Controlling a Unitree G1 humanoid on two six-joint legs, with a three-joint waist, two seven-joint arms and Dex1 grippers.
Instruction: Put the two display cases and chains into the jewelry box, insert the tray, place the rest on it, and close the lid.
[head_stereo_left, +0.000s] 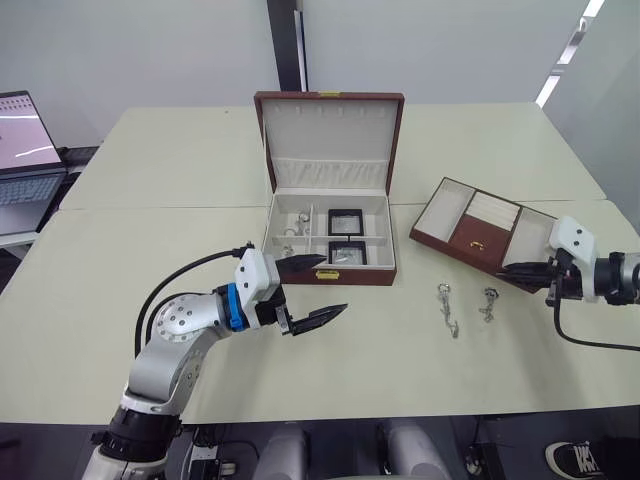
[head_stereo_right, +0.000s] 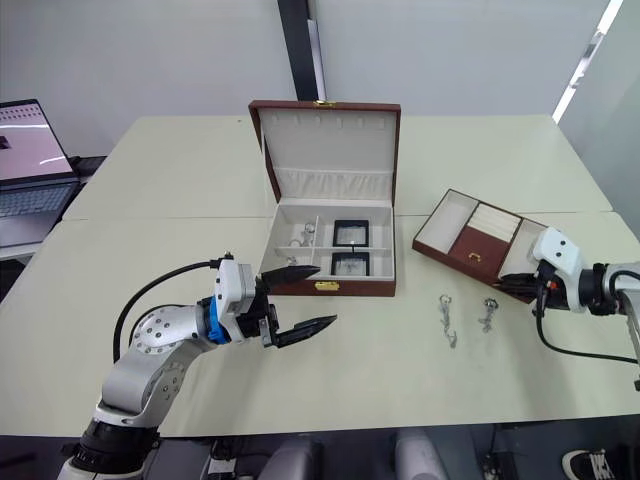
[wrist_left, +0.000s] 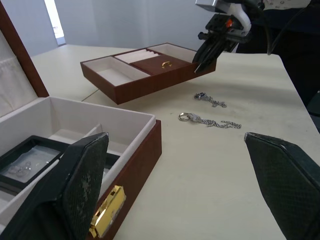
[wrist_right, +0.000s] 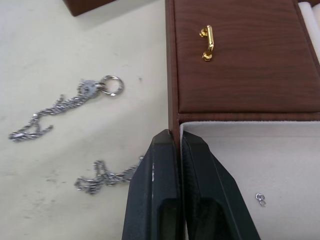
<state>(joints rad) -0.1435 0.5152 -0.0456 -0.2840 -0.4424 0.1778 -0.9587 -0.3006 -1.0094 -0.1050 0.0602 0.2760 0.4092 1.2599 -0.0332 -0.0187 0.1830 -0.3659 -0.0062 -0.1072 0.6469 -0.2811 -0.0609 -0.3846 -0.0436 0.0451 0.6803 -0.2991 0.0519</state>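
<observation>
The jewelry box (head_stereo_left: 330, 240) sits open near the middle of the table (head_stereo_left: 150, 200), its lid (head_stereo_left: 330, 140) standing upright behind it. The two display cases (head_stereo_left: 345, 236) already lie in the box's right-hand compartments, one behind the other, and something small and silvery shows in the left compartments, though whether it is a chain cannot be told. Two chains (head_stereo_left: 465, 306) lie on the bare table to the right of the box, in front of the tray (head_stereo_left: 483, 234), so that part of the job looks unfinished. The tray is held outside the box, angled, well to its right. The right gripper (wrist_right: 180, 150) has its two fingers pinched onto the tray's near wall, one finger outside and one inside the cream end section, as the right wrist view shows. A tiny metal piece (wrist_right: 260, 199) lies loose in that end section. The left gripper (head_stereo_left: 312, 291) hovers just in front of the box's left front corner with its fingers spread wide and nothing between them. By this reading, the cases are stowed; the two chains, inserting the tray, loading it and closing the lid are all left.
</observation>
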